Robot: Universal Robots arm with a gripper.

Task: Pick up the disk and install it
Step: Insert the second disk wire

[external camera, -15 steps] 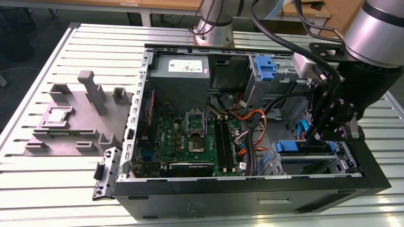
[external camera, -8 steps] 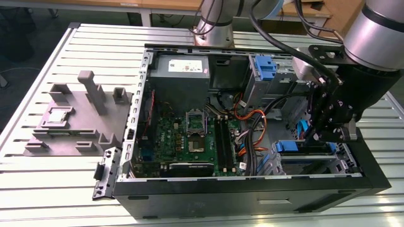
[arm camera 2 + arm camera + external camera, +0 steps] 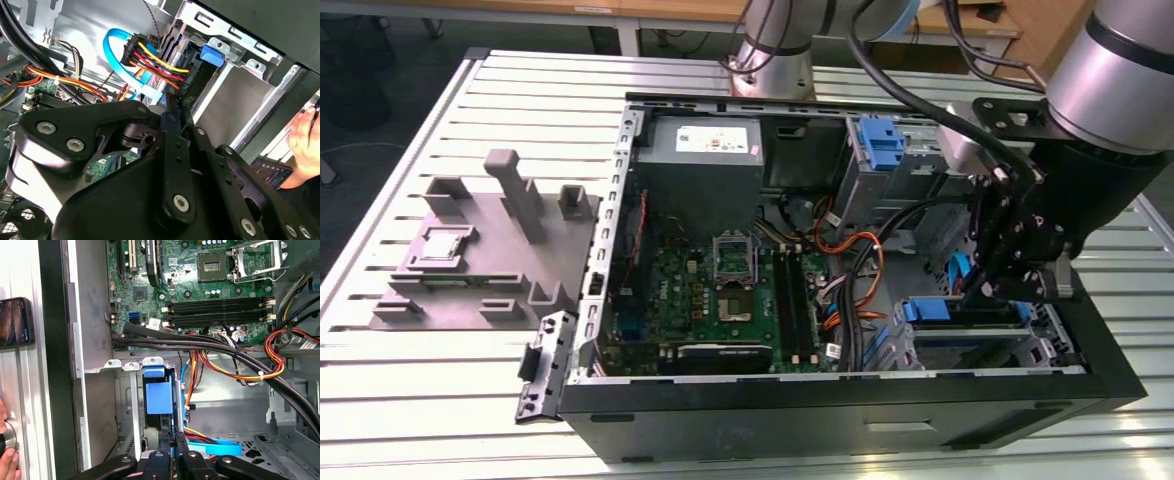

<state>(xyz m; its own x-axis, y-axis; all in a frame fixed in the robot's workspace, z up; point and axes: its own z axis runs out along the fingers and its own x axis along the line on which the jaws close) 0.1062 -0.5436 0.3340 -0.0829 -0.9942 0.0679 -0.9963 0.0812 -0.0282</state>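
- Disk (image 3: pixel 159 392): one, in its blue carrier, standing edge-on in the drive cage at the corner of the computer case (image 3: pixel 854 392), on the exterior view's right. It looks partly seated, so pickup appears done and the install is under way.
- One grey parts fixture (image 3: pixel 467 250) sits on the table at the exterior view's left, well apart from the work.
- Inside the case lie one motherboard (image 3: pixel 707 300) and one grey power-supply box (image 3: pixel 700 145).
- One bare blue bracket (image 3: pixel 881 140) sits further right, in the upper bay.
- One gripper (image 3: pixel 175 446) hangs over the cage, jaws drawn close, seemingly pinching the carrier's dark middle part.
- One person's hand (image 3: pixel 305 135) rests outside the case wall.
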